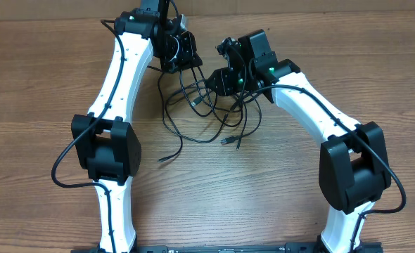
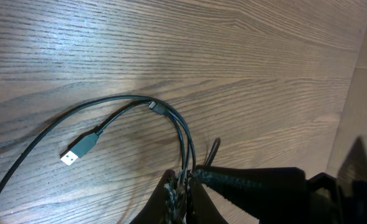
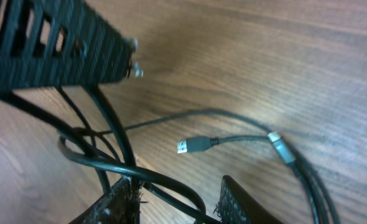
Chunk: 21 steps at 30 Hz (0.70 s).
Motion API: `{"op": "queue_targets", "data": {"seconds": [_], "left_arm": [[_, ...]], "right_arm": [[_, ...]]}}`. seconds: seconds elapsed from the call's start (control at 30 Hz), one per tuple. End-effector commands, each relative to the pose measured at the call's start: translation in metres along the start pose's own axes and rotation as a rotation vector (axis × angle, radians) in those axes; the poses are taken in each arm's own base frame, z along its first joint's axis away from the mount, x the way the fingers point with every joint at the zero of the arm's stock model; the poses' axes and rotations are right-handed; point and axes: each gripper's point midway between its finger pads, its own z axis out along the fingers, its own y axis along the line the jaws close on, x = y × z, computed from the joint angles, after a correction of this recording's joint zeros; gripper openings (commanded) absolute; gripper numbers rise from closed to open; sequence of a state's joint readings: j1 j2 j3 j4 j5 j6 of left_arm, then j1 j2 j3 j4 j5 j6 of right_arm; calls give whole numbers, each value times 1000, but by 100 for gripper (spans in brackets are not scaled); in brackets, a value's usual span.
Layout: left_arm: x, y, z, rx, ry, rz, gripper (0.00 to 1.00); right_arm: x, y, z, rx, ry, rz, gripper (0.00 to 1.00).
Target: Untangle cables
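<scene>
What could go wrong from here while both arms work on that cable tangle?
1. The left gripper is shut on several strands of the cables at once, so pulling may tighten the tangle rather than free one cord.
2. The right gripper stands open with a strand crossing its gap; closing could catch the wrong one.
3. The two grippers sit close together and might collide.

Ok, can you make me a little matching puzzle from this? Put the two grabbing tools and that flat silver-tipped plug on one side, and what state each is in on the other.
Things:
1. left tool
2. right tool
3. flat silver-tipped black plug

States:
a. loose, gripped by neither tool
b. shut on thin black cables
c. fingers apart, one of those cables crossing the gap

Pairs: 1-b, 2-c, 3-a.
</scene>
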State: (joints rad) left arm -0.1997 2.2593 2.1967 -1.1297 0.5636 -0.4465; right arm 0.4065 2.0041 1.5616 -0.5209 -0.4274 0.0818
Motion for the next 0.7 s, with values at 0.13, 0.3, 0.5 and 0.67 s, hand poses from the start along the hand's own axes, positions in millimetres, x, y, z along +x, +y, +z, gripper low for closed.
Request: {"op": "queue_targets", "data": {"seconds": [0.13, 0.3, 0.5, 0.67], "left_arm": [[4, -3, -1, 6, 13, -10, 4], [5, -3, -1, 6, 13, -7, 4], [6, -3, -1, 4, 19, -7, 5], [7, -3, -1, 6, 22, -8, 5]], "right_arm": [[-11, -17, 9, 84, -48, -19, 41], [-19, -27, 17, 123, -87, -31, 41], [-8, -41, 40, 132, -63, -21, 41], [-18, -60, 43, 212, -113, -27, 30]]}}
